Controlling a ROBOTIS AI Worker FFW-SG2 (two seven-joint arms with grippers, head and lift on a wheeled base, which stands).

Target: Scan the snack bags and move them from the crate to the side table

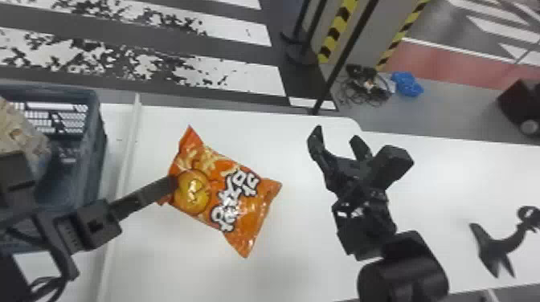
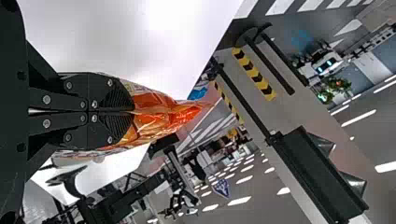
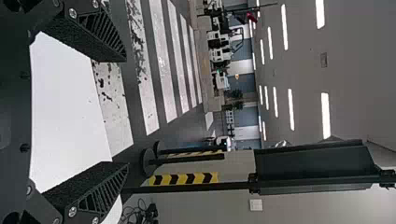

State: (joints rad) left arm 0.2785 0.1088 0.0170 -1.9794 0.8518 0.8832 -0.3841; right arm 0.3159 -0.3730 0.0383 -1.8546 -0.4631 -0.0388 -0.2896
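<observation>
In the head view my left gripper (image 1: 173, 185) is shut on the left end of an orange snack bag (image 1: 231, 192), which is over the white table (image 1: 293, 249), printed face up. The left wrist view has the closed fingers of the left gripper (image 2: 130, 112) pinching the orange bag (image 2: 159, 116). To the right of the bag, my right gripper (image 1: 336, 138) stands open and apart from it; the right wrist view has nothing between the fingers of the right gripper (image 3: 124, 112). A pale snack bag (image 1: 22, 134) sits in the blue-grey crate (image 1: 94, 124) at the left, partly behind the left arm.
A black curved device (image 1: 500, 245) with a forked end is at the table's right. A raised white strip (image 1: 127, 152) runs between crate and orange bag. Beyond the far edge stand a black pole (image 1: 341, 60) and a striped yellow-black post (image 1: 337, 30).
</observation>
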